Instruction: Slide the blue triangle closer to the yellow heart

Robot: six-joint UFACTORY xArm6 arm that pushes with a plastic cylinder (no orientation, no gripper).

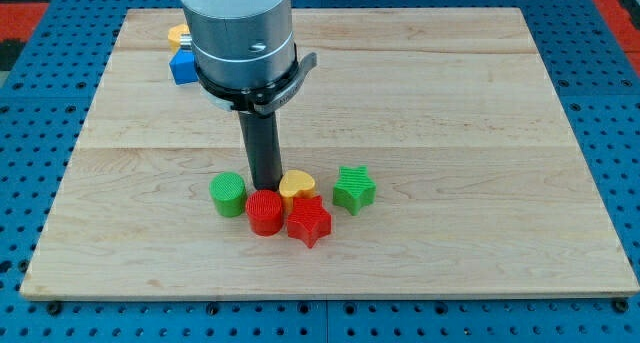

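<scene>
The wooden surface (450, 113) carries everything & is mostly bare, blocks sitting in 2 groups. The arm's big grey housing (240, 33) hangs over the view's top left, prob. hiding part of the far group. My tip (266, 188) comes down in the near cluster, just behind the red cylinder (265, 212), w/ the yellow heart (297, 185) just beside it on the view's right & the green cylinder (228, 194) near on the left; no fingers on this rig, just the rod, so nothing to be apart or clamped. The tip is well apart from the blue block (182, 66) (shape half hidden, can't confirm triangle) near the top-left edge, so I judge the push not begun. Count: 2 red (cylinder, red star (309, 221)), 2 green (cylinder, green star (354, 189)), 2 yellow (heart, partly hidden yellow block (179, 35) touching the blue), 1 blue in sight.
</scene>
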